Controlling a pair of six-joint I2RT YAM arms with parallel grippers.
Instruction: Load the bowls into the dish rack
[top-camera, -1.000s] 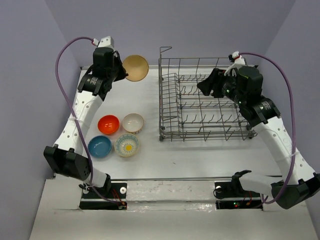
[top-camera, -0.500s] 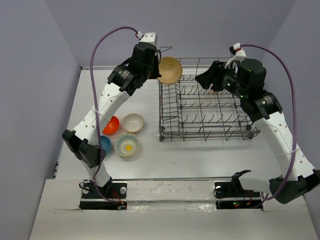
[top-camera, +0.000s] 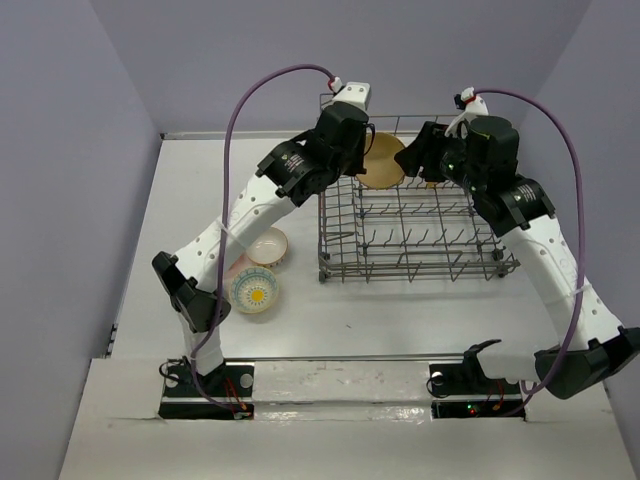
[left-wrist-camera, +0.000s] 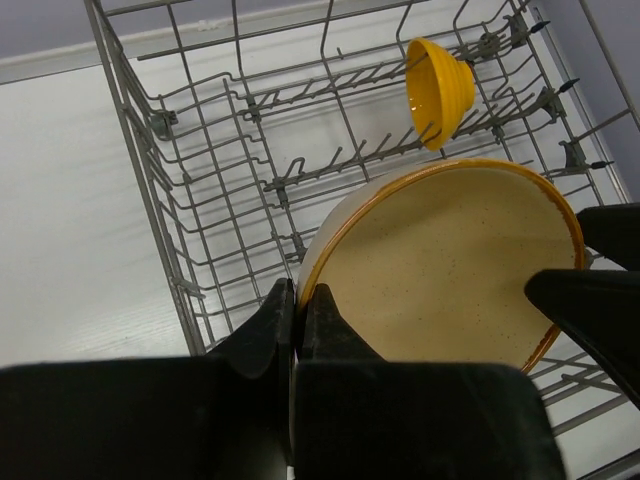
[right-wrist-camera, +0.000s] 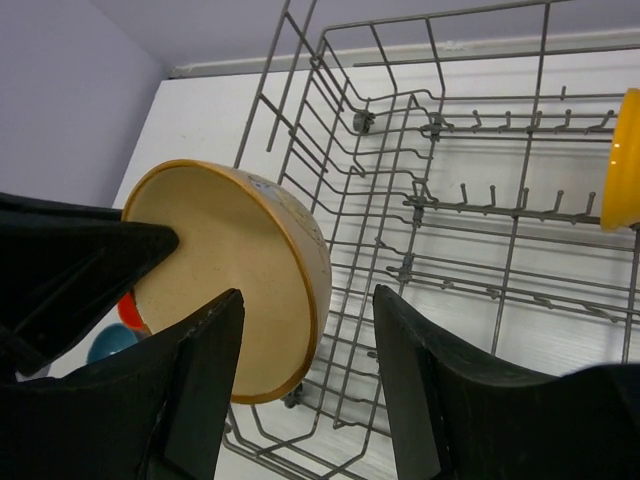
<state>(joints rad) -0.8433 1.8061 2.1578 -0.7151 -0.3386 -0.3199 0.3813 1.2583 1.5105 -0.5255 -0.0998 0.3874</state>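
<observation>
My left gripper (top-camera: 366, 152) is shut on the rim of the yellow-tan bowl (top-camera: 381, 163) and holds it on edge above the back of the grey wire dish rack (top-camera: 410, 250). In the left wrist view its fingers (left-wrist-camera: 285, 305) pinch the bowl (left-wrist-camera: 450, 270). My right gripper (top-camera: 420, 160) is open, and its fingers (right-wrist-camera: 205, 340) stand either side of the bowl's (right-wrist-camera: 220, 270) free rim. The plain white bowl (top-camera: 266, 246) and the flower-pattern bowl (top-camera: 254, 290) sit on the table left of the rack. The orange-red bowl (right-wrist-camera: 129, 310) and the blue bowl (right-wrist-camera: 108, 342) show only in the right wrist view.
A small yellow ribbed bowl (left-wrist-camera: 438, 88) stands on edge among the tines at the rack's far row; it also shows in the right wrist view (right-wrist-camera: 625, 160). The rack's tall wire sides (top-camera: 325, 200) rise around its tines. The left arm (top-camera: 240, 220) spans the table above the bowls.
My left arm has swung the yellow-tan bowl from the table's back left rightward to above the rack. My right gripper has barely moved, still open.
</observation>
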